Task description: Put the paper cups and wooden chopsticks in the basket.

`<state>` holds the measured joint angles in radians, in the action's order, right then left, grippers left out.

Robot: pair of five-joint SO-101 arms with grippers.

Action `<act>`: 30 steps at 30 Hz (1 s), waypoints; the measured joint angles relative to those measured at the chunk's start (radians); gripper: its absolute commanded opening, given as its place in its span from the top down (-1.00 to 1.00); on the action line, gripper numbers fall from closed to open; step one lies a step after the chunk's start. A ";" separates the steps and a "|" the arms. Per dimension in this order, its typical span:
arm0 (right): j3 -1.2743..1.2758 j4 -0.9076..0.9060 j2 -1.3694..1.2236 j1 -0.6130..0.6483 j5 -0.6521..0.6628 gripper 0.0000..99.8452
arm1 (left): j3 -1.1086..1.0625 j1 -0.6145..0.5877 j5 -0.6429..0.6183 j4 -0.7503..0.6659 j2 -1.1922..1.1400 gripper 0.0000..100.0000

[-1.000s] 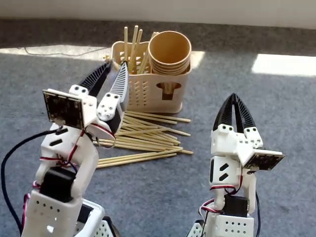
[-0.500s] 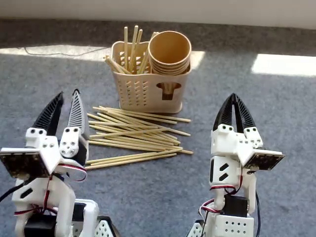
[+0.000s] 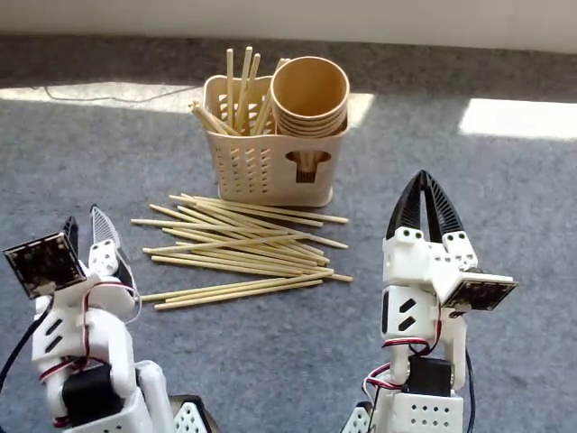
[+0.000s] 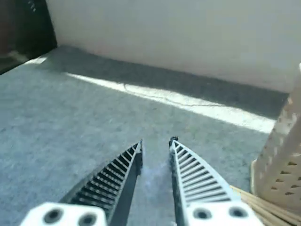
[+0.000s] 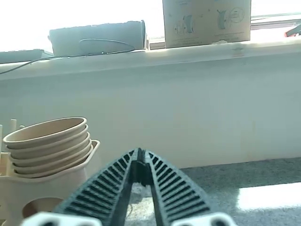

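Daylight pours in through the window (image 5: pixel 94 12) on the far side, blown out to white glare above the sill. It lays bright strips on the grey carpet (image 3: pixel 297 361) behind the basket (image 3: pixel 261 167), and the sunlit patch (image 3: pixel 518 117) on the right arm's side glares. The foot of the wall lies in shade; the nearer carpet is softly, evenly lit.

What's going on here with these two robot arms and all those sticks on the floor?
The job is filling the basket. A stack of paper cups already sits in it, with a few wooden chopsticks standing beside them. Most chopsticks lie in a loose pile on the grey carpet in front of the basket. Neither arm holds anything: the left gripper is open beside the pile, and the right gripper is shut.
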<state>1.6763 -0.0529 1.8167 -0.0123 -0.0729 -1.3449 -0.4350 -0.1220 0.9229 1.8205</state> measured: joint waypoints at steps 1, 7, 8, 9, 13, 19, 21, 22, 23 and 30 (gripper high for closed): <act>0.000 0.000 0.000 0.000 0.003 0.99 | -0.035 -0.020 0.000 0.000 0.000 0.80; 0.000 -0.183 0.000 0.107 0.167 0.99 | -0.221 -0.069 0.018 0.000 -0.011 0.80; 0.000 -0.236 0.000 0.137 0.190 0.99 | -0.250 -0.069 0.040 0.000 -0.011 0.80; -0.002 -0.298 0.000 0.161 0.212 0.99 | -0.275 -0.069 0.063 0.000 -0.012 0.80; -0.051 -0.511 0.000 0.259 0.249 0.99 | -0.322 -0.069 0.124 0.000 -0.012 0.80; -0.157 -0.717 0.000 0.402 0.299 0.99 | -0.324 -0.069 0.147 0.000 -0.012 0.80; -0.181 -0.769 0.000 0.454 0.327 0.99 | -0.324 -0.069 0.147 0.000 -0.012 0.80; -0.193 -0.790 0.000 0.473 0.338 0.99 | -0.324 -0.069 0.147 0.000 -0.012 0.80; -0.204 -0.812 0.002 0.488 0.348 0.99 | -0.324 -0.069 0.147 0.000 -0.012 0.80; -0.347 -0.882 -0.083 0.532 0.420 0.99 | -0.324 -0.069 0.147 0.000 -0.012 0.80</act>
<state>1.3295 -0.9352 1.7338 0.5201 0.3475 -1.6686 -0.5040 0.0253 0.9229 1.8082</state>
